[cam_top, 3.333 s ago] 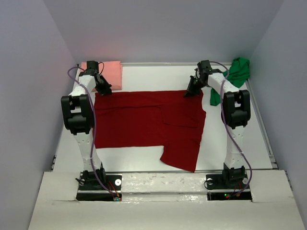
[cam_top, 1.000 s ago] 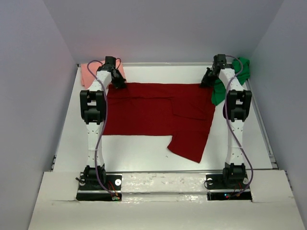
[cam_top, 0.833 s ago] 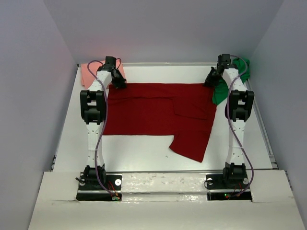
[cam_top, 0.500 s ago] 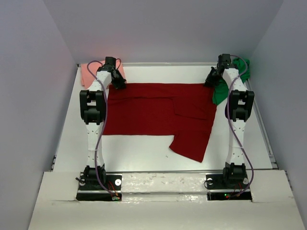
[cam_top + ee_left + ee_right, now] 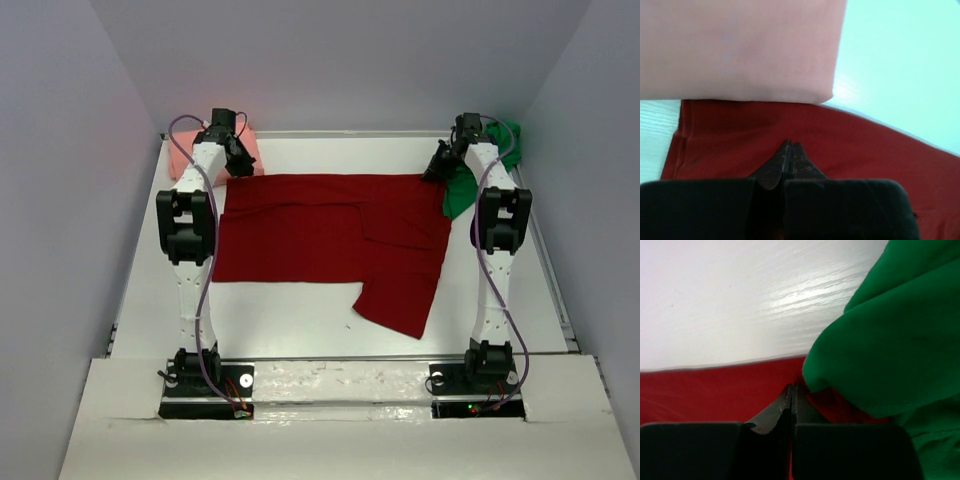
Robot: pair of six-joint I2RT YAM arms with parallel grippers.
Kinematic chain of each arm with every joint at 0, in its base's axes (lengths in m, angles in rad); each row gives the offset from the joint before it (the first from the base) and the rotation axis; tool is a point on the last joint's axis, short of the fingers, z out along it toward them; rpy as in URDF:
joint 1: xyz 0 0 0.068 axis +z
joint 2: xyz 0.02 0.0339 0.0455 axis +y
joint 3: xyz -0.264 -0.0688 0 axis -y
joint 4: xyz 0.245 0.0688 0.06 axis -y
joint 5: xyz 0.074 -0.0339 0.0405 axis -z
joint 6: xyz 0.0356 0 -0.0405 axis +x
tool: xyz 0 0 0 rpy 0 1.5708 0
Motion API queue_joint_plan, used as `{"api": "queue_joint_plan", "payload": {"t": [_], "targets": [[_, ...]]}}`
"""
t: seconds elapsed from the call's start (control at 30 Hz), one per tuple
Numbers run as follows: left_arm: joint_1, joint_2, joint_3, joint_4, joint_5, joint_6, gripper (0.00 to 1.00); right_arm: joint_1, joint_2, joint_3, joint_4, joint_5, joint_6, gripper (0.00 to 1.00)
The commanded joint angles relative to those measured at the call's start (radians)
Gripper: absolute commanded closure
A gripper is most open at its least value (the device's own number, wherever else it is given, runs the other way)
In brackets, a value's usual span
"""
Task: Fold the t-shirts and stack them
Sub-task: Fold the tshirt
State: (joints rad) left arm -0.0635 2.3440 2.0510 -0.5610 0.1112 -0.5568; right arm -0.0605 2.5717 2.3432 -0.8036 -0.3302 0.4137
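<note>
**Dark red t-shirt (image 5: 320, 235) spread flat on worktop (image 5: 300, 325)**

Left pincer (image 5: 790, 145): tips pressed together over its far left corner, beside the pink t-shirt (image 5: 740, 50). Right pincer (image 5: 792, 386): likewise, at the far right corner, beside the green t-shirt (image 5: 890, 340).

Even bright overhead light, soft shadows, glare streaks on white table (image 5: 740, 295), wrist views slightly soft up close

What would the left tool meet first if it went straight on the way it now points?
Probably the red shirt, right under the shut tips of the left tool. Depth is unclear, so they may be touching. The folded pink shirt lies just beyond.
</note>
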Motion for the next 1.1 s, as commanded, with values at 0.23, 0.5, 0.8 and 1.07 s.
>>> {"api": "queue_joint_plan", "payload": {"t": [0.23, 0.5, 0.8, 1.07], "targets": [[-0.004, -0.262, 0.138, 0.035, 0.016, 0.005, 0.88, 0.007, -0.284, -0.116, 0.053, -0.174, 0.005, 1.00], [-0.012, -0.596, -0.378, -0.011, 0.087, -0.048, 0.56, 0.018, -0.747, -0.664, 0.015, -0.214, 0.068, 0.28], [-0.042, -0.961, -0.883, -0.122, 0.073, -0.045, 0.38, 0.074, -1.207, -1.102, -0.267, -0.190, 0.036, 0.17], [-0.044, -1.129, -1.117, -0.165, 0.022, -0.061, 0.39, 0.177, -1.519, -1.421, -0.350, -0.156, 0.140, 0.16]]}}
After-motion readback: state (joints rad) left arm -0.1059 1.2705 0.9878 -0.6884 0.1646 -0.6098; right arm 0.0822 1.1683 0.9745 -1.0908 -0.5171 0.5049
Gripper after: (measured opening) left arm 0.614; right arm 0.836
